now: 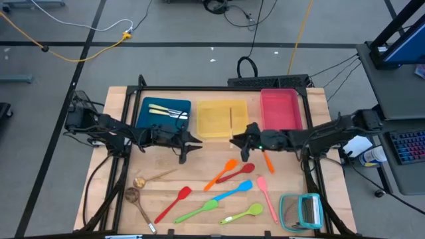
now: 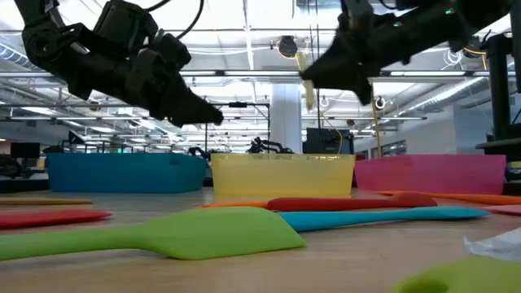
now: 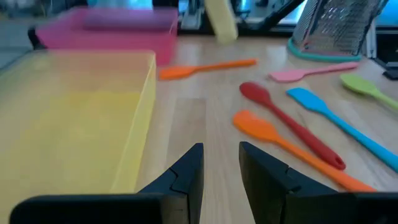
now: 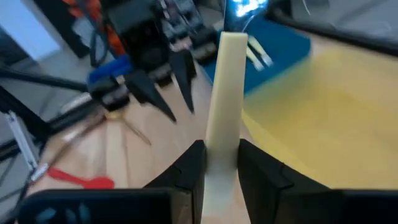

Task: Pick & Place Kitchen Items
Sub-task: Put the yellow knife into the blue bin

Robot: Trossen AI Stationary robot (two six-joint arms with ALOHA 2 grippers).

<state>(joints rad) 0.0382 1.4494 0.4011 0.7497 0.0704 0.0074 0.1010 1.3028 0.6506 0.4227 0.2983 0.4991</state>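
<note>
Nearest camera: green spatula (image 2: pixel 163 234) flat on tabletop (image 1: pixel 192 182).
Right hand (image 4: pixel 221 163): pinching pale-handled utensil (image 4: pixel 225 93), long axis upright, beside yellow tray (image 1: pixel 221 119).
Left hand (image 3: pixel 221 163): slightly spread, empty, opposite, near blue tray (image 1: pixel 163 113).

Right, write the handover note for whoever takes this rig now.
Right gripper: shut on a pale-handled utensil, held in the air beside the yellow tray.
Left gripper: open, empty, near the blue tray.
Done: pale cutlery lies in the blue tray.
Left: silicone spatulas and spoons and two wooden spoons lie on the table. The pink tray looks empty.
</note>
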